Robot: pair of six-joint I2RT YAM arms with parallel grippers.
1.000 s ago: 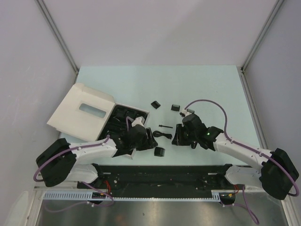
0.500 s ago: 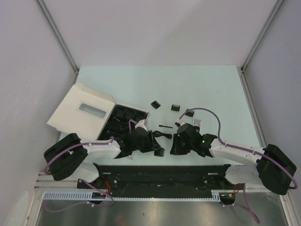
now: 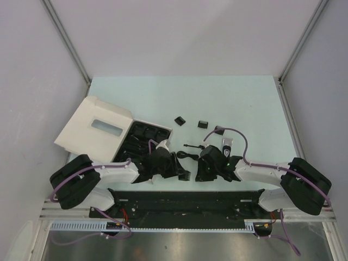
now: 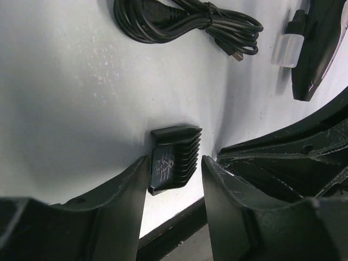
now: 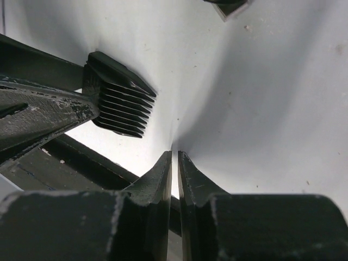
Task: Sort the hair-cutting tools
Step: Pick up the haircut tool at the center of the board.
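A small black comb guard [image 4: 175,157] lies on the table by its near edge. My left gripper [image 4: 174,159] stands open around it: one finger [image 4: 128,187] is against its side and the other leaves a gap. In the top view this guard [image 3: 185,175] lies between the two grippers. My right gripper [image 5: 175,155] is shut and empty, just right of the same guard [image 5: 122,106]. The coiled cable [image 3: 187,156], tiny brush [image 3: 191,145] and black-and-silver clipper [image 3: 227,144] lie behind. Three more guards [image 3: 179,120] [image 3: 203,123] sit farther back.
The white box [image 3: 93,128] with its lid open and its black tray [image 3: 145,135] stands at the left, behind my left arm. The black rail [image 3: 185,198] of the arm bases runs right along the near edge, close under both grippers.
My left gripper came right and toward the near edge, and its jaws narrowed around the comb guard. My right gripper drew left and nearer and closed its jaws.
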